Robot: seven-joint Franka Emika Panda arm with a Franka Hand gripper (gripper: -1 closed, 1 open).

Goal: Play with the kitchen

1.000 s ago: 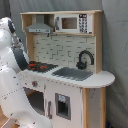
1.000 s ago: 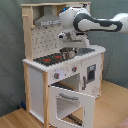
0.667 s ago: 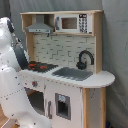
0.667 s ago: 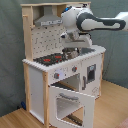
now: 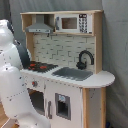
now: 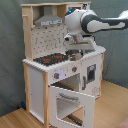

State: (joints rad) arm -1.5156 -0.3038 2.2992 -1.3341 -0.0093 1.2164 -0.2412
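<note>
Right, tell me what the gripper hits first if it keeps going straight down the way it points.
Probably the open oven door or the floor: in the second exterior view the gripper points down in front of the kitchen. Depth is unclear, so this is a best guess.

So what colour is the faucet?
Black; the faucet shows best in the first exterior view.

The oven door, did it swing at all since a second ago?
No. In the second exterior view the oven door hangs open at the same tilt below the stovetop of the kitchen.
</note>
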